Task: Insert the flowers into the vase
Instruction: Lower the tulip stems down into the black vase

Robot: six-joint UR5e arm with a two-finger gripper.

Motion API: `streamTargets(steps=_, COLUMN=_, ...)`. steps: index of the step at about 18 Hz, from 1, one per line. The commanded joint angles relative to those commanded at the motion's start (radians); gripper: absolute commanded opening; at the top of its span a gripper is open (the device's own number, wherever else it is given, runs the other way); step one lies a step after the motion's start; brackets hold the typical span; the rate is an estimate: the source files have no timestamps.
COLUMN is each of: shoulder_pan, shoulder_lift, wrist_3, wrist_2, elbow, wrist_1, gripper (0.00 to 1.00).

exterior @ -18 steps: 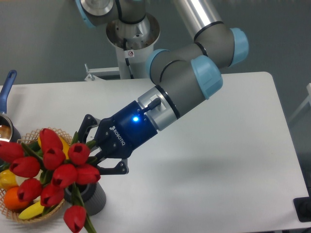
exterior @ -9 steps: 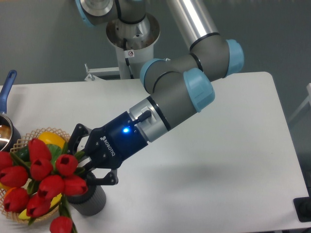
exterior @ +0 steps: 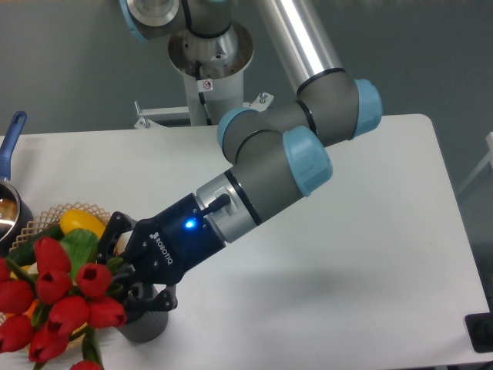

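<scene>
The hand (exterior: 127, 266) is clamped on the stems of the flowers (exterior: 65, 304), and the red buds lean out to the left, over the edge of the fruit basket (exterior: 42, 223). The vase (exterior: 146, 320) stands on the counter (exterior: 347, 254) just under the hand, mostly hidden by it. The step in hand seems to be bringing the stems over the vase. Next, the bunch probably needs lowering, with the stem ends going into the mouth.
</scene>
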Motion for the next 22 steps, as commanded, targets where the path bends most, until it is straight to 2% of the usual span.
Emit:
streamTargets(steps=11, shoulder_pan=-0.011, shoulder_lift=-0.002, wrist_3=0.002, wrist_2=0.000, elbow=-0.032, wrist_1=0.008, gripper=0.19)
streamTargets(steps=18, shoulder_pan=-0.011, shoulder_lift=0.008, wrist_3=0.104, wrist_2=-0.002, elbow=-0.113, wrist_1=0.014, gripper=0.19)
streamTargets(steps=22, shoulder_pan=-0.005, shoulder_lift=0.006, wrist_3=0.127, wrist_2=-0.003, elbow=-0.126, wrist_1=0.015, gripper=0.19)
